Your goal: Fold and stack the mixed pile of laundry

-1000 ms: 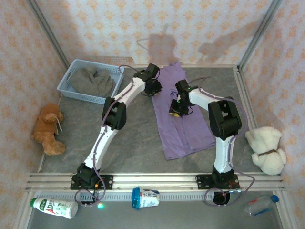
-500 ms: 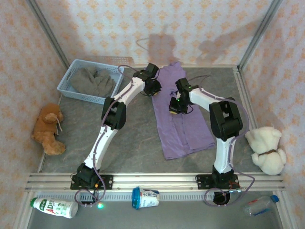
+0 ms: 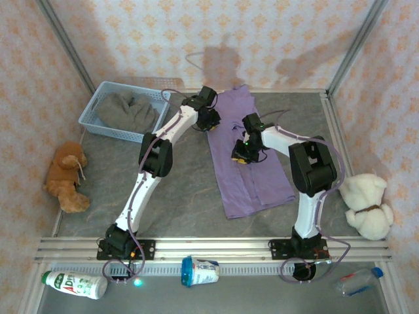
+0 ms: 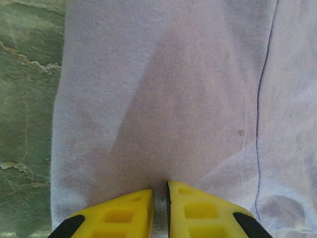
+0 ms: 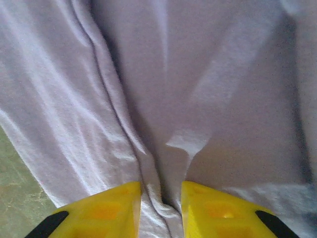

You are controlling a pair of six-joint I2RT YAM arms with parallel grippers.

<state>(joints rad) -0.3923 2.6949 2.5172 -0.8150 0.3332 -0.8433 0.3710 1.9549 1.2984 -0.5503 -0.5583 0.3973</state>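
Note:
The lavender-purple T-shirt point(image 3: 252, 183) lies flat in a long strip on the grey table point(image 3: 177, 190), running from the back wall toward the front. The dull grey top point(image 3: 127, 112) lies bunched in the light blue basket point(image 3: 88, 121) at the back left. My left gripper point(image 3: 211, 123) rests on the shirt's far left edge. In the left wrist view it point(image 4: 160, 186) is slightly open over the purple cloth point(image 4: 173, 99). My right gripper point(image 3: 240, 157) sits on the shirt's middle. In the right wrist view its jaws point(image 5: 161, 191) stand apart with a raised crease of the cloth point(image 5: 223, 74) lying between them.
A brown plush bear point(image 3: 65, 176) sits at the left wall and a cream plush bear point(image 3: 365, 203) at the right wall. Beyond the front rail lie a white bottle point(image 3: 75, 284), a cup point(image 3: 200, 271) and a clear bottle point(image 3: 357, 282). Bare table point(image 4: 25, 124) lies left of the shirt.
The right gripper's jaws are still apart on the shirt's crease, and the right arm's elbow has swung slightly right. The left arm has stayed where it was.

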